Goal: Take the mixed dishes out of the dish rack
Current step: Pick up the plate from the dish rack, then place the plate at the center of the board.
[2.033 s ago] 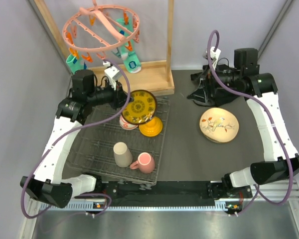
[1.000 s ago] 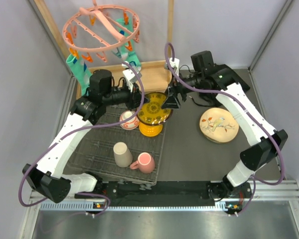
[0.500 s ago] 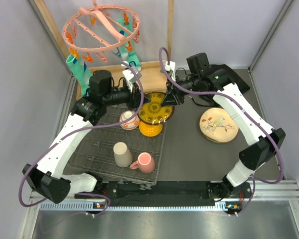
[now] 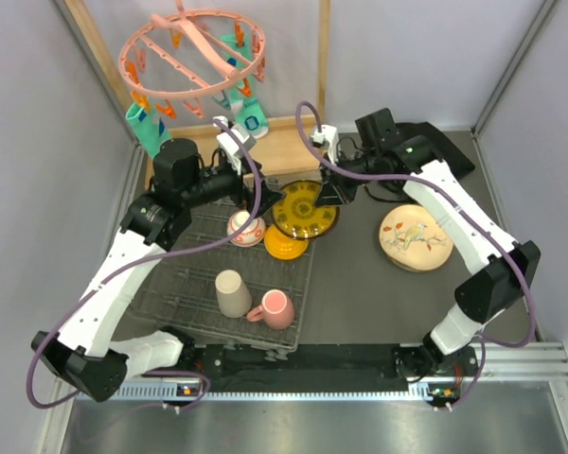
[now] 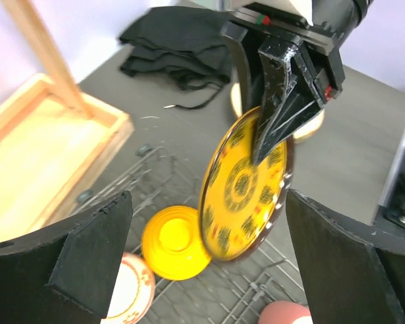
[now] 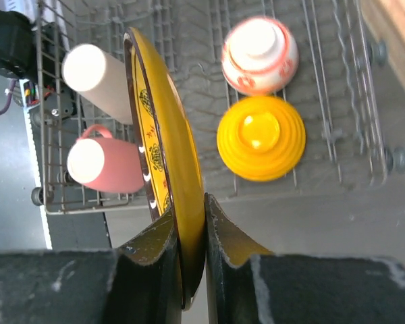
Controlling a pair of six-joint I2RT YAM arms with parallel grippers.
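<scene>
The small yellow patterned plate [image 4: 305, 210] hangs tilted over the right edge of the dish rack [image 4: 185, 274]. My right gripper [image 4: 333, 194] is shut on its rim, and its fingers [image 6: 155, 260] pinch the plate [image 6: 167, 148] edge-on. To the plate's left my left gripper [image 4: 268, 196] stands wide open and clear of the plate [image 5: 246, 185]. In the rack sit an orange bowl [image 4: 286, 246], a red-white bowl [image 4: 244, 227], a beige cup [image 4: 233, 293] and a pink mug [image 4: 275, 308]. A cream bird-painted plate [image 4: 416, 237] lies on the mat to the right.
A wooden frame [image 4: 284, 142] with a pink peg hanger [image 4: 194, 52] and hanging socks stands behind the rack. A black cloth [image 5: 179, 44] lies at the back right. Grey walls close in both sides of the table.
My left gripper has opened, let go of the yellow plate and drawn back to the left. The right gripper has shut on the plate's rim and carried it slightly right.
</scene>
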